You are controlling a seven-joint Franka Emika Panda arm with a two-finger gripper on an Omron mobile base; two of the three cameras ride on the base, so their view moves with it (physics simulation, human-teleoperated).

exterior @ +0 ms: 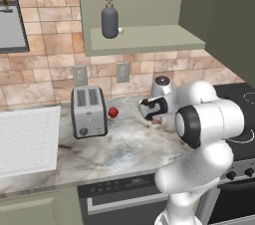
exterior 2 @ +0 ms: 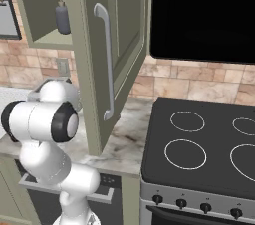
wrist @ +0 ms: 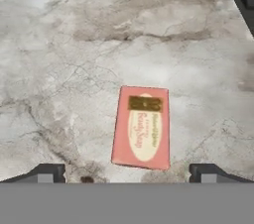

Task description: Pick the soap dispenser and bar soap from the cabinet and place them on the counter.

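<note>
A reddish-pink bar soap (wrist: 142, 127) lies flat on the grey-beige marbled counter (wrist: 74, 59), its cream oval label and small gold band facing up. In the hand view it sits between the two dark fingertips (wrist: 45, 173) of the gripper (wrist: 127, 174), which stand wide apart at either side of it and touch nothing; the jaws are spread and hold nothing. In the left base view a sliver of the bar (exterior: 157, 120) shows on the counter (exterior: 119, 149) just under the white arm's wrist, where the gripper itself points down just above it.

Up on the wall, the soap dispenser (exterior: 109, 20), a dark grey-blue bottle with a thin pump spout, stands upright on the lower shelf of the open sage-green cabinet (exterior: 149, 40), toward the shelf's left end. A small white object (exterior: 120, 31) sits just beside the bottle's right side. From the right base view the same dispenser (exterior 2: 62, 17) shows inside the cabinet (exterior 2: 45, 37), with the panelled door (exterior 2: 119, 45) swung out toward the camera and its long metal bar handle (exterior 2: 107, 59) running vertically.

On the counter to the left of the arm stands a silver two-slot toaster (exterior: 88, 112), with a small round red object (exterior: 113, 112) just to its right. A white and dark rounded joint of the arm shows near the tiled back wall (exterior: 45, 59). To the right, the black stovetop (exterior 2: 199, 144) carries white ring marks.
</note>
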